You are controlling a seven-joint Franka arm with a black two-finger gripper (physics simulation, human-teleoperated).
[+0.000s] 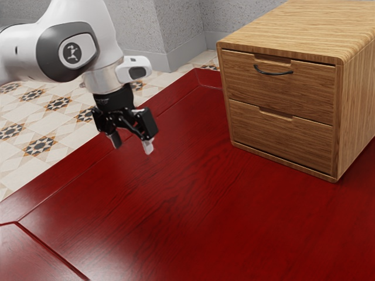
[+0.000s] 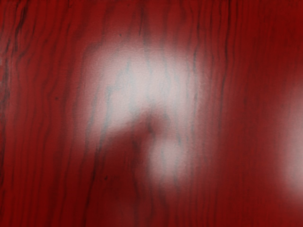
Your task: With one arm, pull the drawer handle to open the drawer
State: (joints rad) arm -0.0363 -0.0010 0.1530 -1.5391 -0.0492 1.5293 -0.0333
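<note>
- The table (image 1: pixel 193 222) is the largest thing. It is dark red wood, and in the exterior view it runs from the near edge up to the cabinet. In the wrist view its grain (image 2: pixel 42 142) lies straight below the hand, with a pale blurred sheen (image 2: pixel 137 90) across it.
- The exterior view also takes in a patterned tile floor (image 1: pixel 35 117) and a grey wall (image 1: pixel 164 23) beyond the table.
- One light wooden cabinet (image 1: pixel 304 26) stands on the table at the exterior view's right.
- One white arm (image 1: pixel 53 47) comes in from the exterior view's upper left, its hand pointing down.
- The cabinet has two drawers, an upper drawer (image 1: pixel 281 93) and a lower drawer (image 1: pixel 281 137). Both fronts sit flush with the frame.
- There is one black gripper (image 1: pixel 132 144), hanging above the bare table. Its two fingers (image 1: pixel 148 146) are spread, with nothing between them.
- There is one drawer handle (image 1: pixel 273 72) — a thin dark bar near the top of the upper drawer's front. The lower drawer has a shallow notch along its top edge.
- The handle lies well apart from the gripper — off toward the exterior view's right and higher in the picture, with open table between them.
</note>
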